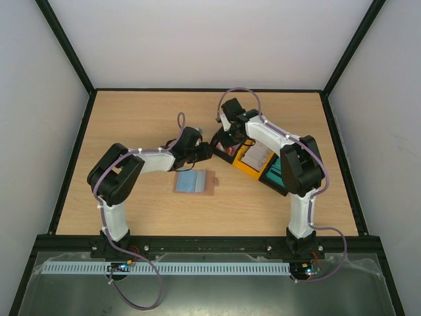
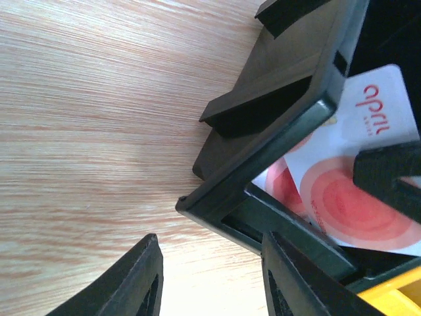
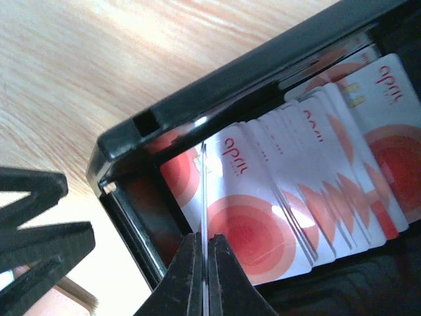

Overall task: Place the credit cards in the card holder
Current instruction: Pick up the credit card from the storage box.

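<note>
Several red-and-white credit cards (image 3: 309, 197) lie fanned in a black tray (image 3: 217, 89). My right gripper (image 3: 204, 253) is shut on one card (image 3: 204, 191), held edge-on over the tray's end. My left gripper (image 2: 214, 276) is open and empty, low at the tray's corner (image 2: 263, 178), both fingers just clear of the rim; red-and-white cards (image 2: 355, 197) show inside. In the top view both grippers, left (image 1: 208, 151) and right (image 1: 227, 143), meet at the trays. The reddish-brown card holder (image 1: 209, 184) lies open on the table in front of the left gripper, with a bluish panel on it.
A yellow tray (image 1: 245, 170) with whitish-grey cards (image 1: 256, 157) and a black tray with teal cards (image 1: 274, 174) lie under the right forearm. The left gripper's fingers (image 3: 39, 227) show beside the black tray in the right wrist view. A black frame edges the wooden table (image 1: 131, 118).
</note>
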Robot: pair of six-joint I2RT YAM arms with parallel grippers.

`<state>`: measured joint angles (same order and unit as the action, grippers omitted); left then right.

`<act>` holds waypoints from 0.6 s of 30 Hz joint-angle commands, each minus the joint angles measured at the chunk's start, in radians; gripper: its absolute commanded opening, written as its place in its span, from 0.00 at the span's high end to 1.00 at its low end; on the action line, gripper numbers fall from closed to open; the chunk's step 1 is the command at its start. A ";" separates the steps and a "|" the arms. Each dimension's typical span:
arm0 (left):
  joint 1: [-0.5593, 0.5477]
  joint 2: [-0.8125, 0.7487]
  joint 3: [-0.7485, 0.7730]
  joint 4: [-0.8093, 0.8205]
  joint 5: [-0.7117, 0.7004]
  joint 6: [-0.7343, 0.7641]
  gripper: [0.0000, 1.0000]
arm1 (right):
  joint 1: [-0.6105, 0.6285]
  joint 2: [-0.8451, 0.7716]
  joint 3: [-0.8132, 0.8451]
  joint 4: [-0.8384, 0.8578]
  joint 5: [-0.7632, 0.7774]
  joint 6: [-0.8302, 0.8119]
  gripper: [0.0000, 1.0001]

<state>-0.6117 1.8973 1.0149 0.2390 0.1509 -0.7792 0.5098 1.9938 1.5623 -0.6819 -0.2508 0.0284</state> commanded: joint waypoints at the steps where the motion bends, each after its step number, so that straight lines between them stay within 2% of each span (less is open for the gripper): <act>1: 0.006 -0.069 -0.023 0.002 0.013 -0.010 0.55 | -0.016 -0.083 -0.015 0.059 0.046 0.065 0.98; 10: 0.018 -0.184 -0.049 0.044 0.094 -0.063 0.44 | -0.057 -0.193 -0.036 0.160 0.059 0.223 0.98; 13: 0.033 -0.241 -0.057 0.049 0.128 -0.108 0.29 | -0.070 -0.269 -0.058 0.180 0.052 0.320 0.98; 18: 0.052 -0.305 -0.038 0.030 0.209 -0.142 0.12 | -0.143 -0.364 -0.114 0.182 -0.031 0.590 0.98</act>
<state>-0.5755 1.6432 0.9691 0.2630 0.2733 -0.8845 0.4198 1.7126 1.5009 -0.5369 -0.2207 0.3740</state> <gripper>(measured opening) 0.819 0.023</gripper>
